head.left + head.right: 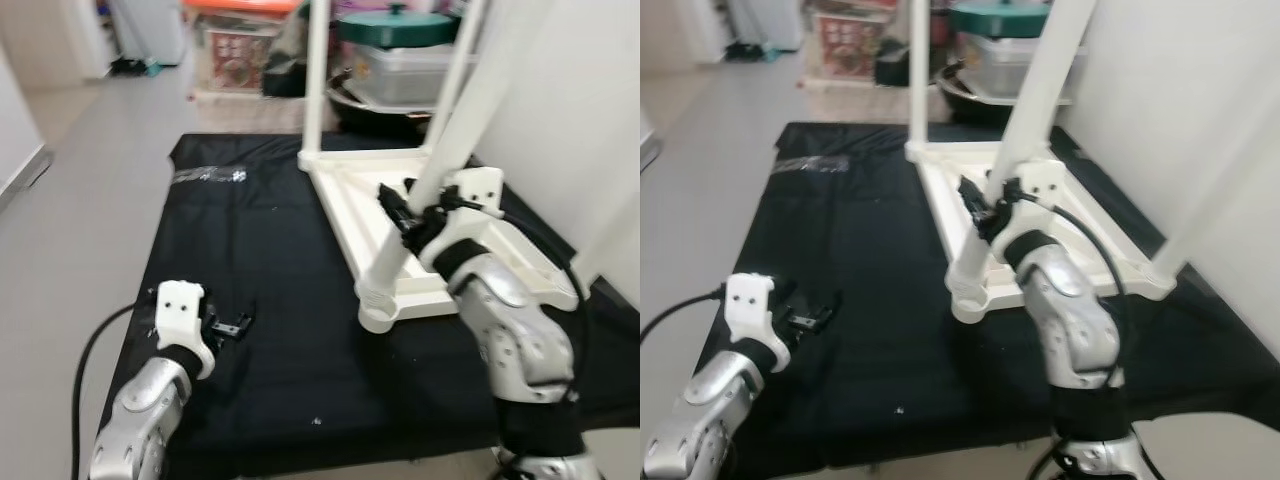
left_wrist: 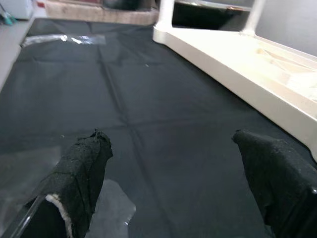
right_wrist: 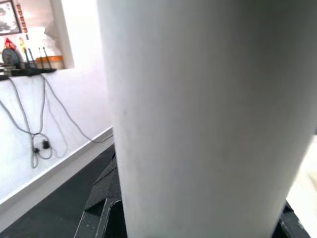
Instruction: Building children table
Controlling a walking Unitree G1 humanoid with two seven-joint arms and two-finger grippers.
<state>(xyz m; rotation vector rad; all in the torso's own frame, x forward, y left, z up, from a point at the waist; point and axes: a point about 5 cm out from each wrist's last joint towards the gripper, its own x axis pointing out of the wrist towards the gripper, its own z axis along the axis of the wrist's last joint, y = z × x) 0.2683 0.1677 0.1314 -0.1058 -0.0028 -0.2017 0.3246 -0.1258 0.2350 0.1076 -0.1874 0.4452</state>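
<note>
The white children's table (image 1: 420, 215) lies upside down on a black mat (image 1: 270, 290), its top flat against the cloth and its legs pointing up. The nearest leg (image 1: 440, 160) leans at a slant from the socket at the table's near corner (its foot sits in that corner fitting). The right gripper (image 1: 405, 215) is closed around this leg partway up, a black finger on each side of the white tube; in the right wrist view the leg (image 3: 198, 114) stands right against the camera with the black fingers (image 3: 101, 208) hugging its base. Another leg (image 1: 316, 75) stands upright at the far corner.

The left gripper (image 1: 228, 325) hovers low over the mat, well apart from the table. Its two padded fingers (image 2: 81, 168) are spread wide and hold nothing. A strip of clear tape is stuck on the mat's far side.
</note>
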